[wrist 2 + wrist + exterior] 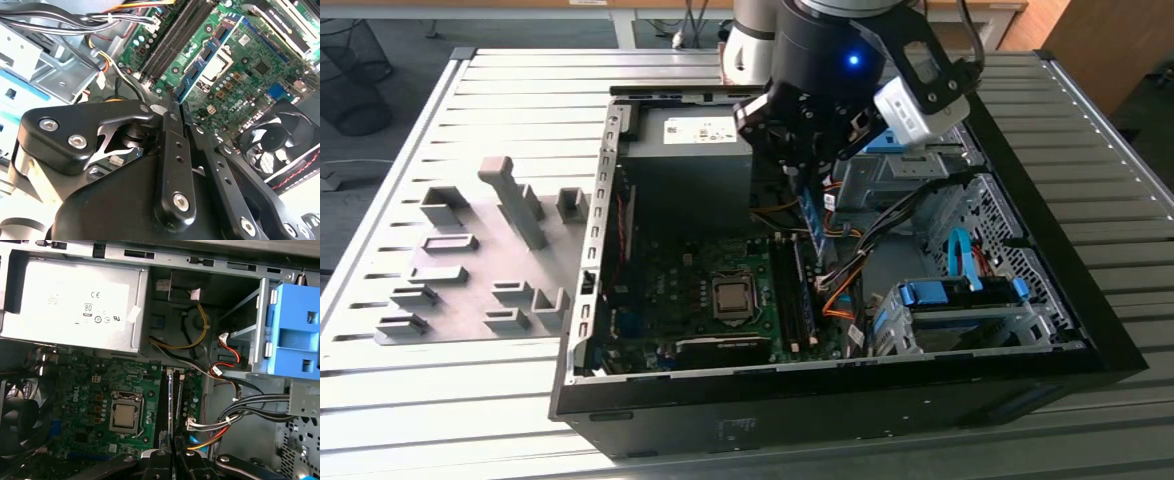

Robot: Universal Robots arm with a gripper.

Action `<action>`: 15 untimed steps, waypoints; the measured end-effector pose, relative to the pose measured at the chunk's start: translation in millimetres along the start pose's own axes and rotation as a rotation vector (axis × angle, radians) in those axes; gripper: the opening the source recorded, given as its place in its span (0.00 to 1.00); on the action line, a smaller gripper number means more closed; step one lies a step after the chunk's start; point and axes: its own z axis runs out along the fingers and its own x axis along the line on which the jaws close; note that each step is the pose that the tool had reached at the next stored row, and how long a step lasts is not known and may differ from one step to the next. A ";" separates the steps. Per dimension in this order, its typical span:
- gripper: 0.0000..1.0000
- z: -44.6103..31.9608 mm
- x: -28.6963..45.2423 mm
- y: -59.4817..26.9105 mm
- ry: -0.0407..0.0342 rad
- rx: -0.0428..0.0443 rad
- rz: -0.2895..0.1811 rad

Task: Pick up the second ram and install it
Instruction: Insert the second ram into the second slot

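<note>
We see gripper (811, 172) fingers pinching second ram (815, 215), held edge-down above black motherboard slots (790, 290) inside open computer case (1067, 330). In second wrist view, ram (205, 55) blue with dark chips. Power supply (70, 305) label print too small for us to read. Grey fixture blocks (480, 250) beside case.

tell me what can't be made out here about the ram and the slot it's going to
- Second ram, second wrist view: its gripped end is hidden between the claw fingers.
- Exterior view: the stick's lower edge hangs over the black slots; seated or not cannot be told.
- First wrist view: the stick is edge-on, chips hidden.
</note>
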 end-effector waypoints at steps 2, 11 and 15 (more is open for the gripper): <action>0.14 0.5 0.1 0.0 0.0016 0.0001 0.000; 0.14 0.7 4.8 0.4 0.0016 -0.0001 0.000; 0.14 0.7 5.5 0.5 0.0016 -0.0001 0.000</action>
